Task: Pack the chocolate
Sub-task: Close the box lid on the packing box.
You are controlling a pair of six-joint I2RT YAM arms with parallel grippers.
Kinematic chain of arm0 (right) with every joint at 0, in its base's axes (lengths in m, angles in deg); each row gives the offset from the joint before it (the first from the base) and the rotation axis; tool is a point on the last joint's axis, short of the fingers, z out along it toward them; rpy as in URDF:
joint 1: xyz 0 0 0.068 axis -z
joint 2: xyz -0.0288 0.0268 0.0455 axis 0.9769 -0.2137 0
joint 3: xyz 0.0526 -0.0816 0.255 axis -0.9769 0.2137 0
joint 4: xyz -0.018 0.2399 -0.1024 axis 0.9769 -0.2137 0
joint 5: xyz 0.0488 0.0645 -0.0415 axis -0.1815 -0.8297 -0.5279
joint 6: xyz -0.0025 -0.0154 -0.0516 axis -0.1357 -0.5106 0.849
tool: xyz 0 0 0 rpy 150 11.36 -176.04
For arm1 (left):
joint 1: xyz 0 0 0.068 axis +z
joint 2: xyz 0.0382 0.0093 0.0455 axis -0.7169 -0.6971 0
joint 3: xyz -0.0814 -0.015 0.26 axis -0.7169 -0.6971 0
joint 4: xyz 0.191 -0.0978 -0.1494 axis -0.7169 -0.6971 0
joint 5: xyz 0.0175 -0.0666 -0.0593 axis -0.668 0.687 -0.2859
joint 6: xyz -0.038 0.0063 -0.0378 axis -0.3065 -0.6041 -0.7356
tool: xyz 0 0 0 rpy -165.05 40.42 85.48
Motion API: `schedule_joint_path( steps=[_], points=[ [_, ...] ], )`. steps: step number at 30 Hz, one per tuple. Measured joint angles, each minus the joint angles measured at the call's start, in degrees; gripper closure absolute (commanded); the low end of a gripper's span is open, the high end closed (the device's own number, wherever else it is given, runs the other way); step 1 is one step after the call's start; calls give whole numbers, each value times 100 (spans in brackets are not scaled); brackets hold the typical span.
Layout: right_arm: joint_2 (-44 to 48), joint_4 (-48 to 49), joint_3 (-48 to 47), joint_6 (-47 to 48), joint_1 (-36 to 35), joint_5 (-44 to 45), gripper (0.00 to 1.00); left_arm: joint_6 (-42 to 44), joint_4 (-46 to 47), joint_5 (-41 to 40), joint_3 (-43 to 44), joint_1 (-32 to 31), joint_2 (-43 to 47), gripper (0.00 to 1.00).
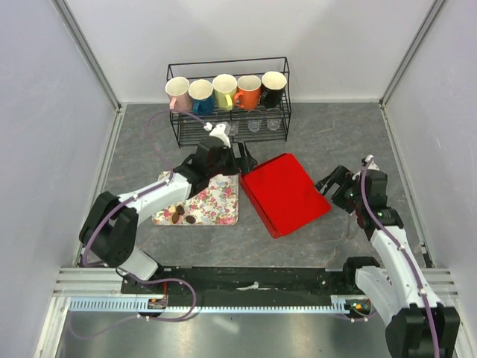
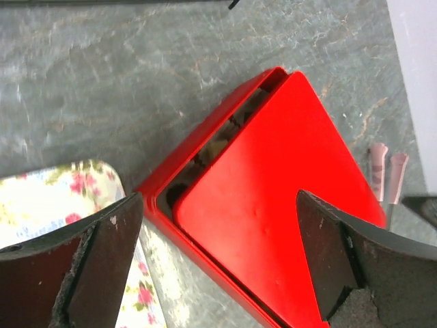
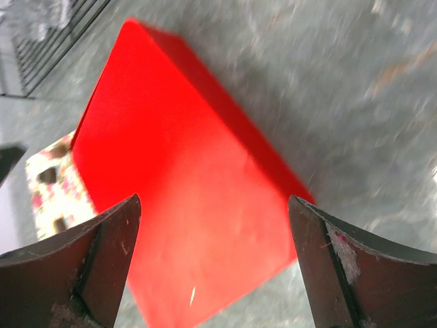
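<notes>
A few dark chocolate pieces (image 1: 181, 215) lie on the near left of the floral tray (image 1: 220, 201). The red box (image 1: 285, 192) sits mid-table with its lid (image 2: 273, 191) skewed, leaving a narrow gap where more chocolate (image 2: 208, 152) shows inside. My left gripper (image 1: 242, 158) hovers over the box's left corner, open and empty; in the left wrist view it (image 2: 218, 239) spans the lid. My right gripper (image 1: 332, 183) stands open at the box's right corner, and in the right wrist view it (image 3: 215, 253) frames the lid (image 3: 191, 198), with nothing held. That view is blurred.
A black wire rack (image 1: 227, 130) holds several coloured mugs (image 1: 223, 91) and small glasses at the back. The floral tray (image 2: 41, 198) lies just left of the box. White walls enclose the grey table (image 1: 335, 134) on three sides.
</notes>
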Motion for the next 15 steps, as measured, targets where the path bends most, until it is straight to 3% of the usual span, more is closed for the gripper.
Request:
schedule_joint_path(
  steps=[7,15],
  points=[
    [1156,-181,710,-876,0,-796,2,573,-234,435,756,50,-688,0],
    [1764,-232,1270,-1521,0,-1464,2,761,-415,802,907,63,-1108,0]
  ],
)
